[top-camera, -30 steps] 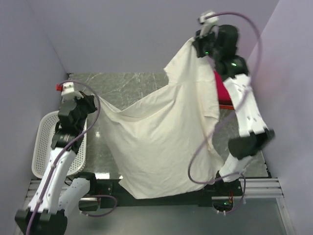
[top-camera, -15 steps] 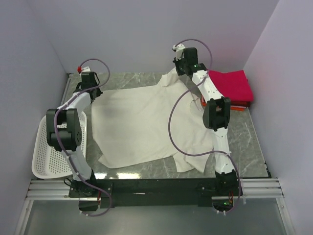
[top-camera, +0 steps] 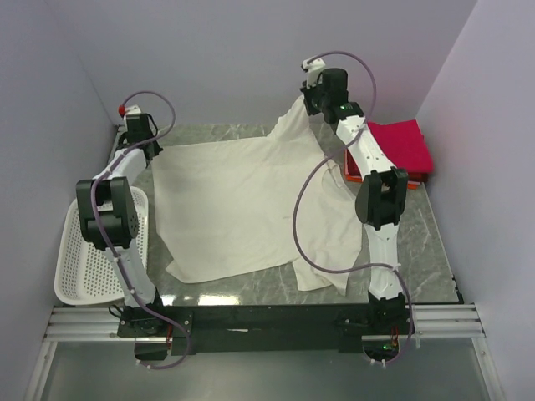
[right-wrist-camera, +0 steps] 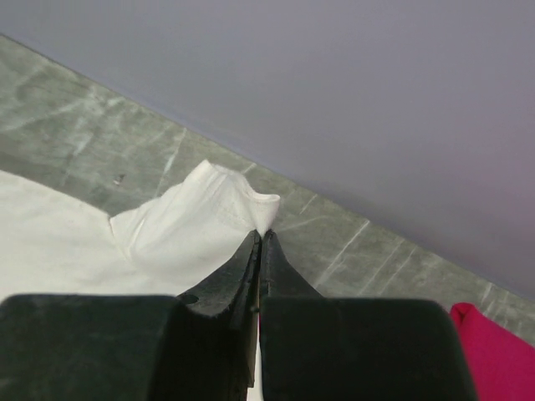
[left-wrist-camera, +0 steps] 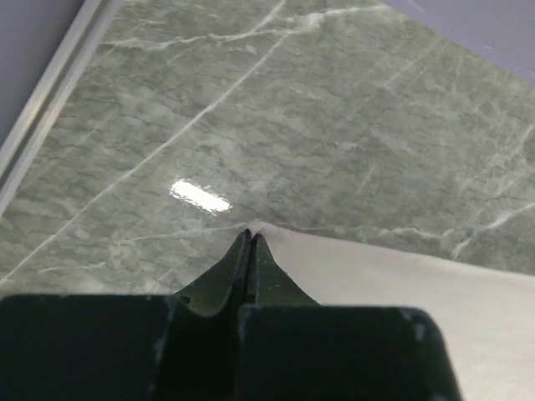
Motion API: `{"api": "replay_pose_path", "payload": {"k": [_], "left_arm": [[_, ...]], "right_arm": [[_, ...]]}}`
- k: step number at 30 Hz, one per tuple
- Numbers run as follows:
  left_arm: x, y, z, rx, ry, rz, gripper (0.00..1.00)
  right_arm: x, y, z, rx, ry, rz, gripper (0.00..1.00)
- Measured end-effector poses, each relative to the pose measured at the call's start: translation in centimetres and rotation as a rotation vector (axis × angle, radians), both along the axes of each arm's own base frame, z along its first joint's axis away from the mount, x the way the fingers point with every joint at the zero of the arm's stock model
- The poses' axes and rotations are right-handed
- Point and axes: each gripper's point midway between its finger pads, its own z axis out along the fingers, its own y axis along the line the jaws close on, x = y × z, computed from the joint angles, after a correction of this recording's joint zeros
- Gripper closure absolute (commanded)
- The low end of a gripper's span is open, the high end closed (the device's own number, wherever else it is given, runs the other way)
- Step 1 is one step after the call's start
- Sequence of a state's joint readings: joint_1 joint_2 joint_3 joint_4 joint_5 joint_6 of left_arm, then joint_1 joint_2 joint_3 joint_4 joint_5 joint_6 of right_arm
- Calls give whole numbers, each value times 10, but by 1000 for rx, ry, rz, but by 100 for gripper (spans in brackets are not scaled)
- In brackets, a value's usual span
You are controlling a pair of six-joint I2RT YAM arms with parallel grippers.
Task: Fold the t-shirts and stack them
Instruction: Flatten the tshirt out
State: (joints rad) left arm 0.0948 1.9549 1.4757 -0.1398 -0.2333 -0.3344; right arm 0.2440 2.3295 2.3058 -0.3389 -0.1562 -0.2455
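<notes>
- Tabletop of grey-green veined stone [top-camera: 422, 242] fills the overhead view; each wrist camera catches only a patch of it.
- Large cream-white cloth t-shirt [top-camera: 242, 209] lies spread across the middle of the table, its near hem rumpled. Only the overhead view shows its full extent.
- White perforated plastic basket [top-camera: 75, 267] sits at the left edge, visible from overhead alone.
- Folded crimson-pink t-shirt [top-camera: 405, 146] rests at the far right, beside the cream shirt; the right wrist view catches just a corner of it.
- Right gripper [top-camera: 308, 100] holds the cream shirt's far right corner raised in a peak; its wrist view shows the jaws pinched tight on the cloth.
- Left gripper [top-camera: 146, 149] sits low at the far left corner; its wrist view shows the jaws clamped together on the cloth's tip [left-wrist-camera: 276, 242].
</notes>
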Motion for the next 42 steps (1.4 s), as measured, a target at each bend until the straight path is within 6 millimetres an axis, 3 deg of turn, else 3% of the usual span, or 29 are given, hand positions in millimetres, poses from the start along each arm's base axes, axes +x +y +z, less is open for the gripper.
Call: {"api": "replay_pose_path", "payload": {"k": [6,9,13,15,16,19,22,25,30,32,34,36,38,42], "left_arm": [[-13,21,11,-12,-21,31,100],[-18,24,36,-31,-79,14,100],[-28,6,96,-78,-210,-65,100],[-38,-9,144,-95,-312,-123,100],[-44,-14,166,-98,-359,-143,99],[-83,-40,262,-99,-581,-231,100],[-147,-59,354,-75,-813,-293,100],[-229,-77,431,-34,-1048,-342,100],[-358,-102,507,20,-1348,-404,100],[-394,-110,528,36,-1427,-428,100],[-418,-116,544,45,-1477,-452,100],[-432,-121,553,51,-1501,-472,100],[-441,-123,558,49,-1512,-483,100],[-433,-123,551,33,-1483,-489,100]], "right_arm": [[-16,2,58,47,-77,23,100],[-29,3,86,63,-109,41,100],[-65,-1,127,75,-133,67,100],[-92,-5,156,79,-158,80,100],[-109,-9,179,84,-188,88,100],[-172,-22,259,104,-327,105,100],[-252,-41,341,132,-511,114,100],[-347,-67,412,166,-709,109,100],[-483,-107,486,225,-980,76,100],[-530,-124,507,251,-1083,47,100],[-563,-138,520,272,-1156,16,100],[-578,-146,526,284,-1191,-10,100],[-579,-151,527,285,-1198,-35,100],[-545,-149,516,260,-1130,-71,100]]}}
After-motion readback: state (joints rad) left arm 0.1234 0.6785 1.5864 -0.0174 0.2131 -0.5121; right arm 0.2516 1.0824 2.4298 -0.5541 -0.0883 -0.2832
